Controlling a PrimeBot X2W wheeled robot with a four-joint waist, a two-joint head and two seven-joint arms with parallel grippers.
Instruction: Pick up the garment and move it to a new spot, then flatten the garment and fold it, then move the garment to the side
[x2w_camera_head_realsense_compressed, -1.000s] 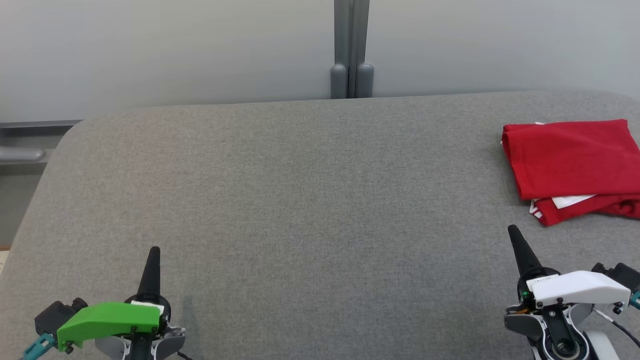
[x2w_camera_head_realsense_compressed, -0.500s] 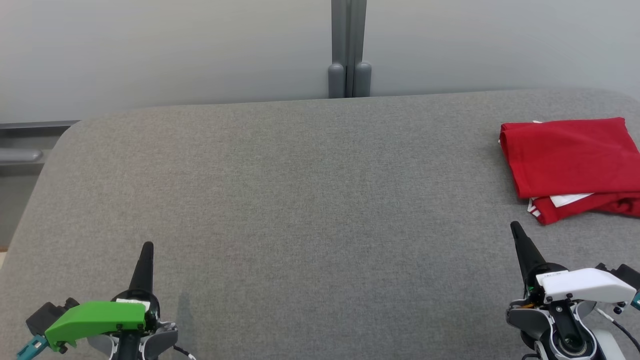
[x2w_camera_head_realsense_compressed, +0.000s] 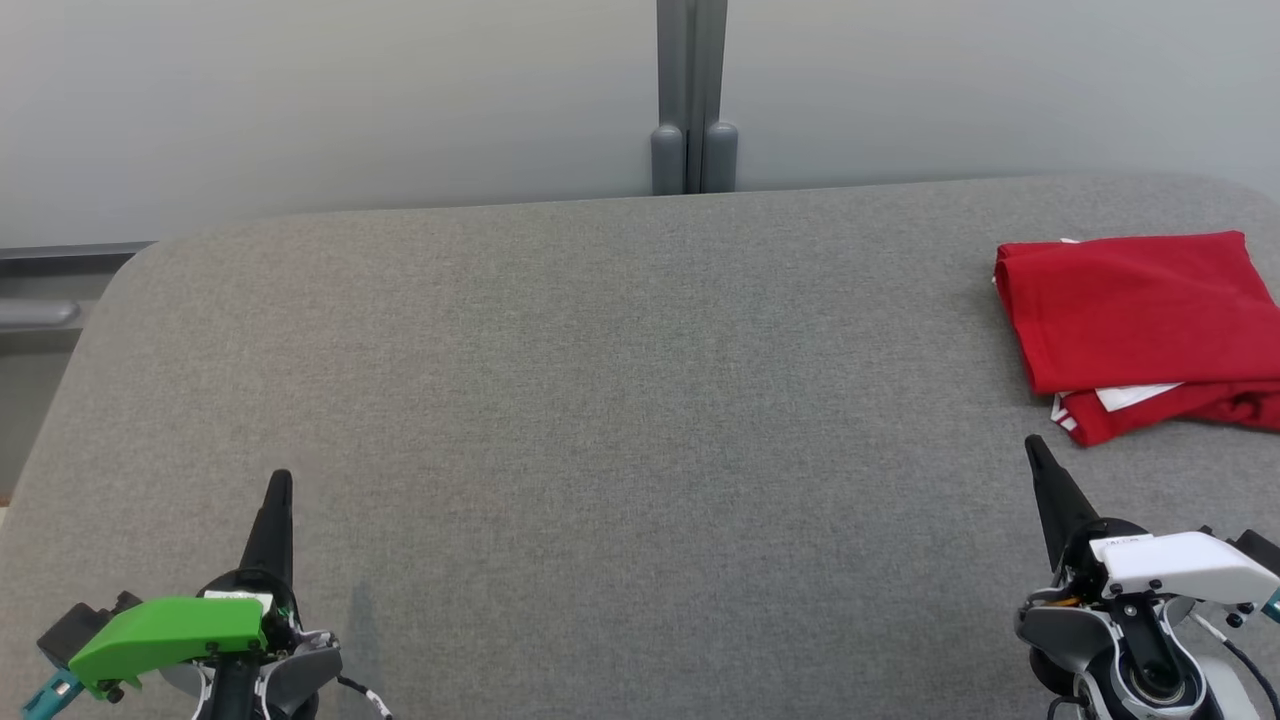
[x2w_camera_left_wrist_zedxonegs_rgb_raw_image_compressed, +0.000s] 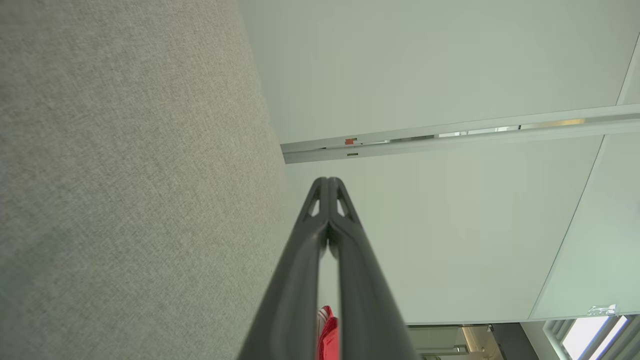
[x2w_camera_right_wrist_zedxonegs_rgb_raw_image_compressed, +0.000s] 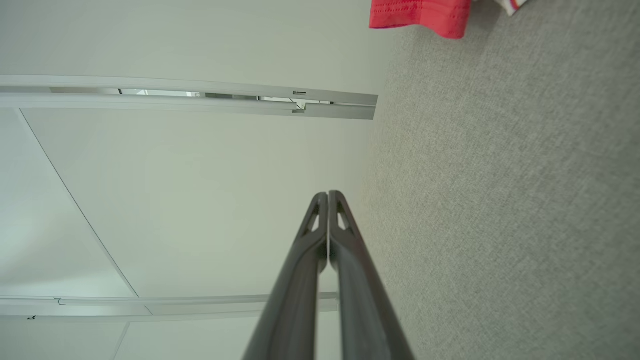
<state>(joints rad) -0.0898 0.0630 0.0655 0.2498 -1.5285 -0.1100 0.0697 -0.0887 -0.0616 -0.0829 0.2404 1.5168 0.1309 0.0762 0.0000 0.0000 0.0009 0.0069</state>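
Observation:
The garment (x2w_camera_head_realsense_compressed: 1135, 310) is red with white trim, folded into a rough rectangle, lying at the far right of the grey table (x2w_camera_head_realsense_compressed: 600, 400). A red corner of the garment (x2w_camera_right_wrist_zedxonegs_rgb_raw_image_compressed: 420, 17) shows at the top of the right wrist view, and a red sliver of it (x2w_camera_left_wrist_zedxonegs_rgb_raw_image_compressed: 327, 337) peeks between the fingers in the left wrist view. My left gripper (x2w_camera_head_realsense_compressed: 280, 478) hovers at the lower left, shut and empty, far from the cloth. My right gripper (x2w_camera_head_realsense_compressed: 1033, 443) is shut and empty at the lower right, just in front of the garment's near edge.
A pale wall with a grey vertical post (x2w_camera_head_realsense_compressed: 693, 100) stands behind the table's far edge. A grey rail (x2w_camera_head_realsense_compressed: 45, 300) sits past the table's left corner. The wide grey surface stretches between the two grippers.
Both grippers have risen very slightly, the left drifting left. The picture shifted slightly, so the camera has moved a little. The garment lies as before.

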